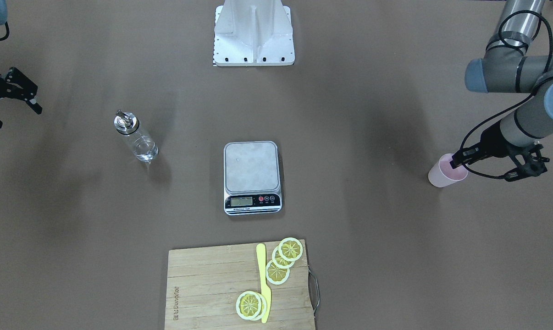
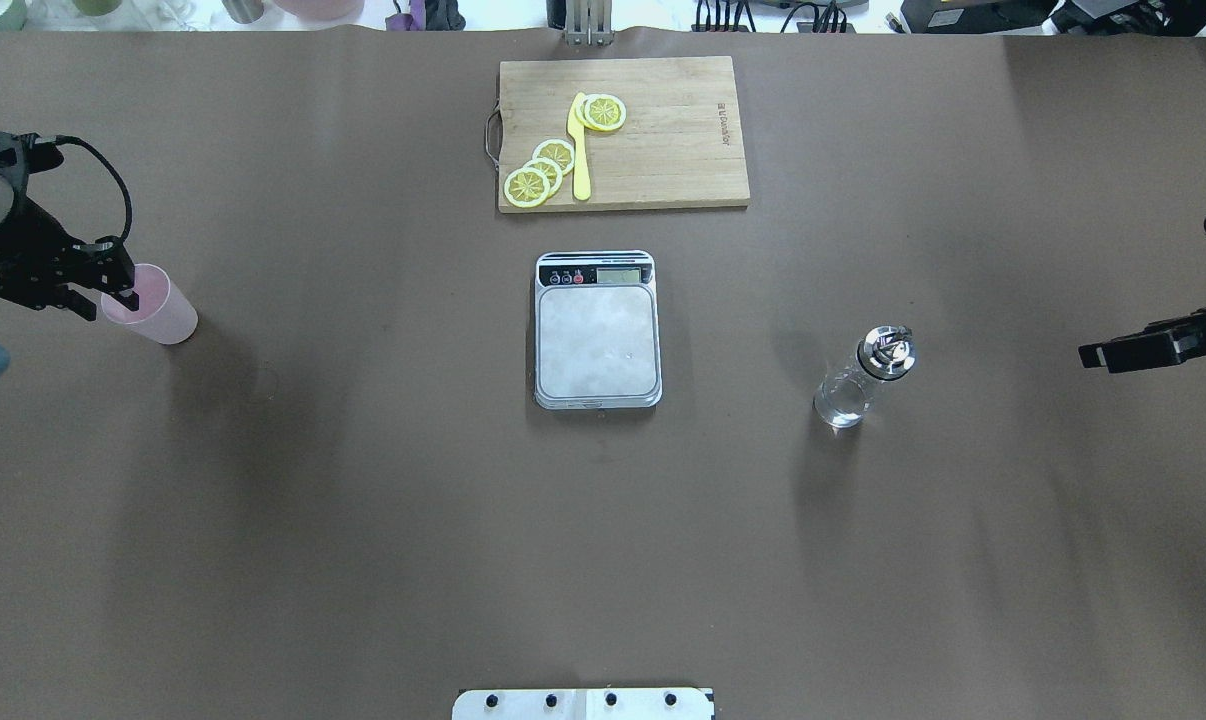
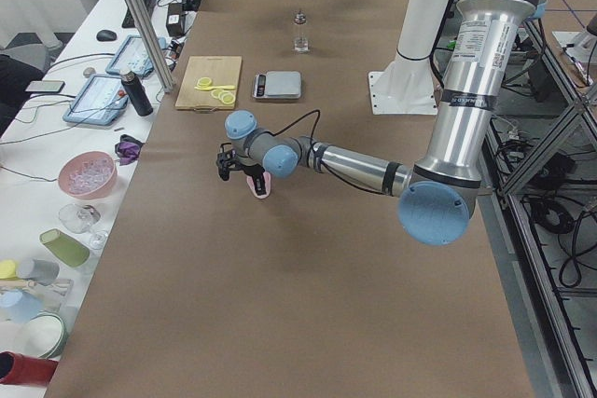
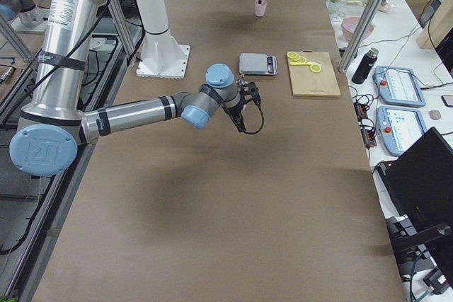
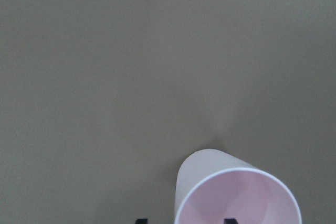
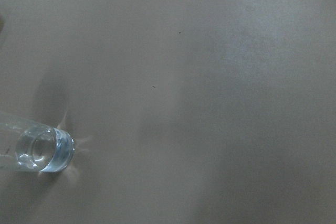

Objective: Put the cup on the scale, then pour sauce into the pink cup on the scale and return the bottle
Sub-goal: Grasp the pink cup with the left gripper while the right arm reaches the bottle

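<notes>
Landmark for all positions: scale (image 2: 597, 335), centred on the brown tabletop (image 2: 363, 500), platform bare, LCD strip on the side away from my base.

- Cup (image 2: 163, 315): pink, upright on the tabletop, far out to the scale's left (my left), well apart from it. Not on the platform yet. Inside looks empty in the wrist cam.
- L tool (image 2: 108, 305): at the cup's rim, on the side of the cup away from the scale. Wrist cam shows two fingertips (image 5: 228, 220) at the bottom edge, one inside the cup mouth, the other outside the wall. They stand wide apart w/ the wall between them, so the jaws are spread, not clamped. Can't tell if either pad touches the wall.
- Bottle (image 2: 853, 385): upright, metal cap w/ spout on top, to the scale's right, nearer to it than the cup is. Clear liquid, i.e. the sauce (image 1: 143, 151), in the lower part; exact level hard to read.
- R tool (image 1: 15, 117): further right of the scale than the bottle, well clear of the bottle, holding nothing. Fingers splayed apart in the front cam.
- Cutting board (image 2: 663, 130): beyond the scale, on the far side from my base. Lemon slices (image 2: 538, 175) and a yellow knife (image 2: 578, 150) lie on it.
</notes>
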### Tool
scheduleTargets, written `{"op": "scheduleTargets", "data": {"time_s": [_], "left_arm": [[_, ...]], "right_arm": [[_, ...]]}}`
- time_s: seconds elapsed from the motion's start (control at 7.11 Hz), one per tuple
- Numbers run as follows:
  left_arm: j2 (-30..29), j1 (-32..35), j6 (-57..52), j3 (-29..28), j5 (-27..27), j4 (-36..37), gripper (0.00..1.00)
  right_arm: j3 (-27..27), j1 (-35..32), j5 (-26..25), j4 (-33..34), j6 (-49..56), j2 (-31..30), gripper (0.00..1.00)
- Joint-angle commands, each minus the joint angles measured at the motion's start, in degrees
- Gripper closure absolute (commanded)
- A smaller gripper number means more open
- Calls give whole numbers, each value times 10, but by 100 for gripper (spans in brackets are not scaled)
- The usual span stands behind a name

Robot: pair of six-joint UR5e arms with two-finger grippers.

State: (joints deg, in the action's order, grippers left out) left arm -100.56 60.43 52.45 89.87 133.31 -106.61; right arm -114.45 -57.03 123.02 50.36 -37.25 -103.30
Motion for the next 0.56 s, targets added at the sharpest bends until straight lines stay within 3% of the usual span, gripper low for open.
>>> {"op": "scheduleTargets", "data": {"time_s": [0.0,0.14,0.42], "left_arm": [[-1,-2,-1,-2,-1,-1,85],[-1,-2,0,-2,-1,-1,99],[-7,-2,1,2,-1,2,100]], "right_arm": [[1,67,-63,-33,-25,8,0],[5,80,-66,-43,-25,10,0],[35,121,-115,-102,-35,11,0]]}}
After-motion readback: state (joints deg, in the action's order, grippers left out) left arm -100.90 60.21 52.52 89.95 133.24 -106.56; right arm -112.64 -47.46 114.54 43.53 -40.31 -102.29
